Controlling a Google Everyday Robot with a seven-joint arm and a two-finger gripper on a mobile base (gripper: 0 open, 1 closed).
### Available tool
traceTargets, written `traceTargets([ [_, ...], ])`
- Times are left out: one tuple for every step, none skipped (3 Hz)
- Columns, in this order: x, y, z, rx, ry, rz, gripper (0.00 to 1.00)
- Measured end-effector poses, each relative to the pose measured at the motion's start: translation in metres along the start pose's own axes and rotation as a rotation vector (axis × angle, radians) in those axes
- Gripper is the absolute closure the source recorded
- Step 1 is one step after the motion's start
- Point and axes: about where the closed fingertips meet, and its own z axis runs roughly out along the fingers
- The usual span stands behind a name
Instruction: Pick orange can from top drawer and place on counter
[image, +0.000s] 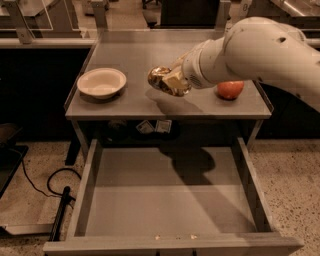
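Observation:
The orange can (159, 78), shiny golden-orange and dented, is held in my gripper (170, 82) above the middle of the counter (130, 55). The gripper is shut on it, at the end of my white arm that reaches in from the right. The can hangs a little above the counter surface and casts a shadow on it. The top drawer (165, 195) is pulled open below the counter and holds nothing visible.
A white bowl (101, 82) sits on the counter's left side. A red-orange apple (230, 89) sits on the counter's right side, partly behind my arm. A black cable (55, 190) lies on the floor at the left of the drawer.

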Motion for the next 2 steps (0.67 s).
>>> traceTargets([
  [0.012,0.006,0.027,-0.034,0.002,0.023,1.00],
  [0.023,0.011,0.045,-0.057,0.002,0.039,1.00],
])
